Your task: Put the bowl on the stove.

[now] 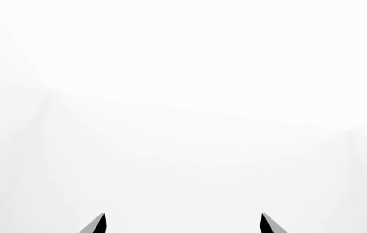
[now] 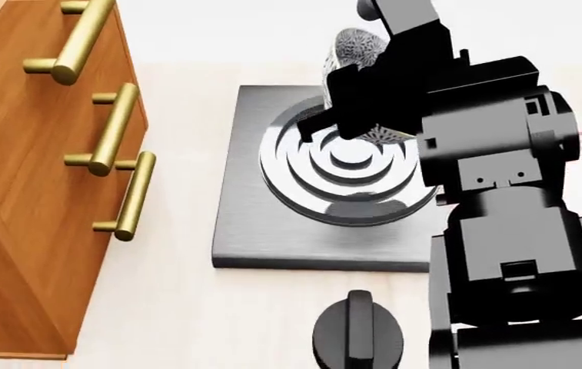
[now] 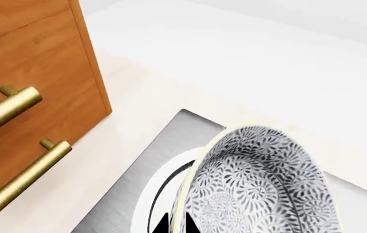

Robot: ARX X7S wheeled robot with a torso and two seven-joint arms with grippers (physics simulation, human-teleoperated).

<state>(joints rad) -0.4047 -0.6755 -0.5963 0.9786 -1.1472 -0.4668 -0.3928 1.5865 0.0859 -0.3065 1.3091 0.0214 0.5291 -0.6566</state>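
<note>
The bowl (image 3: 261,184), white with a dense grey-black floral pattern, hangs tilted on its side over the stove (image 3: 121,206). My right gripper (image 3: 175,224) is shut on the bowl's rim, one fingertip on each side of it. In the head view the bowl (image 2: 357,48) shows above the round burner (image 2: 347,165) of the dark grey stove slab (image 2: 260,231), and my right arm hides most of it. My left gripper (image 1: 183,224) is open with nothing between its fingers, facing a blank white surface.
A wooden cabinet (image 2: 24,192) with brass drawer handles (image 2: 127,196) stands just left of the stove. A black round knob (image 2: 357,330) lies in front of the slab. My right arm (image 2: 506,231) fills the right side of the head view.
</note>
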